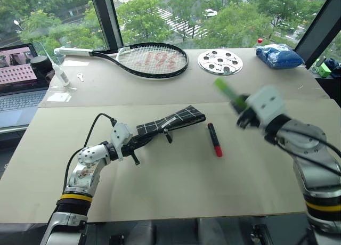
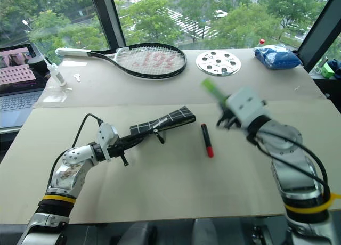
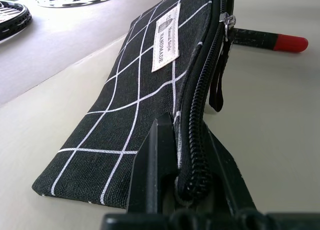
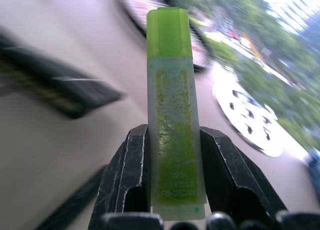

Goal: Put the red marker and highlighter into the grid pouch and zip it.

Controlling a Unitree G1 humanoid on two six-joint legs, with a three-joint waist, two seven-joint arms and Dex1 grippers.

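The grid pouch [image 1: 170, 120], black with white lines, is held edge-up and slightly raised over the table's middle. My left gripper [image 1: 137, 140] is shut on its near end, pinching the fabric beside the zipper [image 3: 200, 105]. A white label [image 3: 166, 37] and a black pull strap [image 3: 217, 85] show on it. The red marker [image 1: 214, 140] lies flat on the table just right of the pouch's far end. To the right, my right gripper [image 1: 241, 109] is raised above the table and shut on the highlighter [image 4: 170, 90], whose green cap points up and away toward the pouch side.
At the back of the table lie a tennis racket [image 1: 149, 58], a round perforated metal disc [image 1: 220, 61] and a blue bag [image 1: 278, 56]. A laptop [image 1: 18, 80] and a small white bottle [image 1: 58, 72] sit at the far left.
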